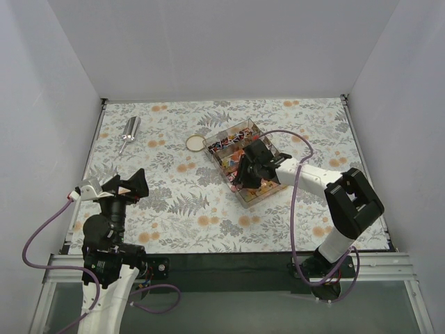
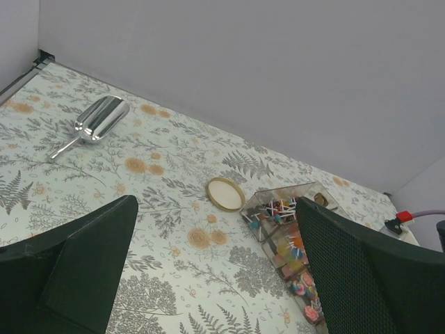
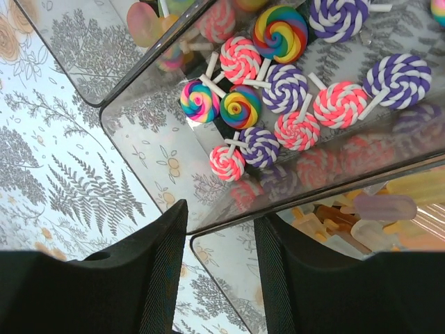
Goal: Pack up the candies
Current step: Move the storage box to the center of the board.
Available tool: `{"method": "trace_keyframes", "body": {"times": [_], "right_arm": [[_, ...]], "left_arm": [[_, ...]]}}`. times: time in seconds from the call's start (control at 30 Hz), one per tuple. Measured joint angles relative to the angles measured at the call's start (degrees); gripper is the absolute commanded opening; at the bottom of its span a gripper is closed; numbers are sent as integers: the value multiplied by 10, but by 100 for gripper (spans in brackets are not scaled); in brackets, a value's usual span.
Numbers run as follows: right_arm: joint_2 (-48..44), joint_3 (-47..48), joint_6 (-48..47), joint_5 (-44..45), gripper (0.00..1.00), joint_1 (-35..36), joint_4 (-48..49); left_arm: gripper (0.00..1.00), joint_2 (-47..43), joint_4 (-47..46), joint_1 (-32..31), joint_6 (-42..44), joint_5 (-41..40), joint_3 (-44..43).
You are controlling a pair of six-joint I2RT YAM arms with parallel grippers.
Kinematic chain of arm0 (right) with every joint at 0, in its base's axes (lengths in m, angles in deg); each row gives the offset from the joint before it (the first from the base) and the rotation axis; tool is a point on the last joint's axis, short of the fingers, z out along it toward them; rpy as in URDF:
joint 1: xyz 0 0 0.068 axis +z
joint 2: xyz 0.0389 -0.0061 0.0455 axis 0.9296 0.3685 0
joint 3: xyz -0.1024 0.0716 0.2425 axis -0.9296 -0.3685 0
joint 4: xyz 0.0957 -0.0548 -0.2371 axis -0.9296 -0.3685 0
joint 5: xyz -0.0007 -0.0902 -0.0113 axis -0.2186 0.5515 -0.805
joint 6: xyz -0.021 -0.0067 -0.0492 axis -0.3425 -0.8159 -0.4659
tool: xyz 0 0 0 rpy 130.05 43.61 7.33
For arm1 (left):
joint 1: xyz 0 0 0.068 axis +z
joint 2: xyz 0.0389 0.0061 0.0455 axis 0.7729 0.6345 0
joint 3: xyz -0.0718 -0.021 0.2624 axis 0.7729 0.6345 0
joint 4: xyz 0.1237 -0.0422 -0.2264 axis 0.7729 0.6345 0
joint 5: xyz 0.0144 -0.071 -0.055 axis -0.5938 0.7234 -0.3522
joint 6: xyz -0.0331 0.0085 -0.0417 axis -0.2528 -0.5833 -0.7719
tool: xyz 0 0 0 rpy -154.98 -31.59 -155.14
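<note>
The candies [image 1: 233,149] lie in a clear compartment box [image 1: 224,135] at centre right. In the right wrist view, swirl lollipops [image 3: 278,83] in pink, purple and rainbow fill one compartment, and pale ice-lolly-shaped sweets [image 3: 382,209] fill another. My right gripper [image 1: 245,174] sits low over the box's near part; its jaws [image 3: 221,257] are open and straddle a compartment wall, holding nothing. My left gripper [image 1: 128,184] is open and empty above the table at the left, far from the box. In the left wrist view [image 2: 215,278] the box [image 2: 292,190] and its candies [image 2: 292,243] show beside the right finger.
A round gold-rimmed lid [image 1: 195,143] lies flat just left of the box; it also shows in the left wrist view [image 2: 225,193]. A metal scoop [image 1: 130,131] lies at the far left [image 2: 101,120]. White walls enclose the floral table on three sides.
</note>
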Motion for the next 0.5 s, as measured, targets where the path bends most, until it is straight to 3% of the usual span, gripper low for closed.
{"method": "trace_keyframes", "body": {"times": [0.2, 0.5], "right_arm": [[34, 42, -25, 1, 51, 0, 4], [81, 126, -113, -8, 64, -5, 10]], "left_arm": [[97, 2, 0, 0, 1, 0, 0], [97, 2, 0, 0, 1, 0, 0]]}}
